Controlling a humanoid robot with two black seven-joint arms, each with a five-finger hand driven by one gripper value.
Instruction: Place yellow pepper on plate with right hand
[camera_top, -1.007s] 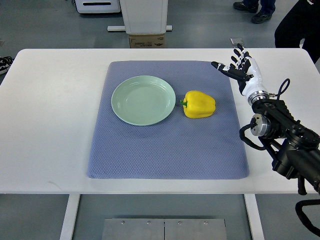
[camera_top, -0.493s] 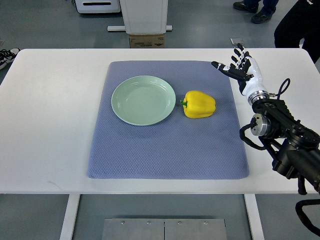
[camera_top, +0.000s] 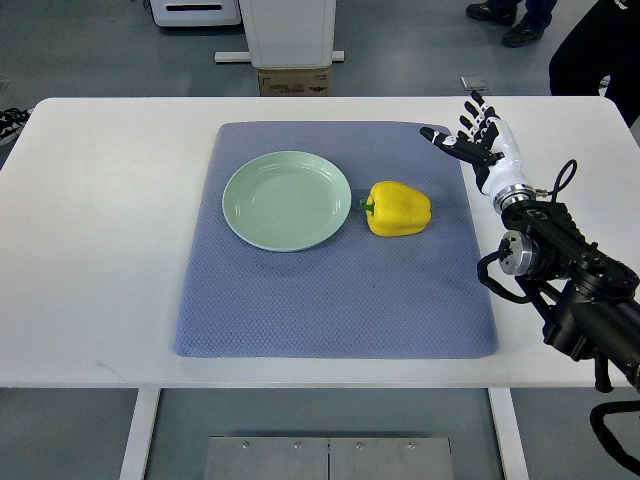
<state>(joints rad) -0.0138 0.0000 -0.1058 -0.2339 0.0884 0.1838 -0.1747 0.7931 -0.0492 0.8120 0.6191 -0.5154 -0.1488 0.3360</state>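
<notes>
Plate (camera_top: 287, 200): empty, on the blue mat (camera_top: 330, 310), ready to receive.
Yellow pepper (camera_top: 399, 209): on its side just right of the plate, stem toward it, likely a short carry.
Right hand (camera_top: 475, 142): fingers spread, holding nothing, above the mat's far right corner, apart from the pepper.

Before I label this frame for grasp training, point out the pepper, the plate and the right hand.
pepper (camera_top: 400, 209): top view, middle of its yellow body.
plate (camera_top: 287, 200): top view, bare centre of the dish.
right hand (camera_top: 478, 145): top view, middle of the hand, fingers spread.
</notes>
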